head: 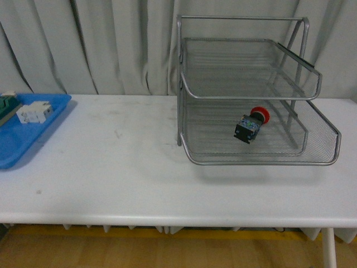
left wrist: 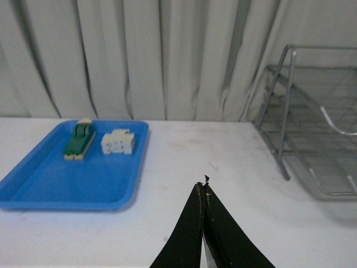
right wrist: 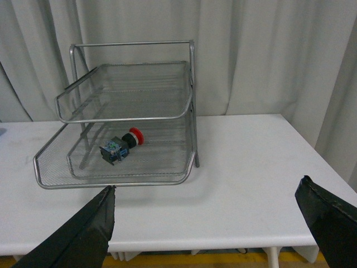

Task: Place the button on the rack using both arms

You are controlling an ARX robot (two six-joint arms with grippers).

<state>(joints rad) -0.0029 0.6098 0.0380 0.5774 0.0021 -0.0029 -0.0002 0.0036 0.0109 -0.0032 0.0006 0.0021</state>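
The left hand is pressed together and the right hand is spread wide, both empty over the bench. Farther back, the button lies on its side on a lower tier of the rack.

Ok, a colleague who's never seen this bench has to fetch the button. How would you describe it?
On the white table stands a silver wire-mesh rack, toward the right. Under its top tier lies the button, the only item in the rack: round red cap, black-and-blue body.
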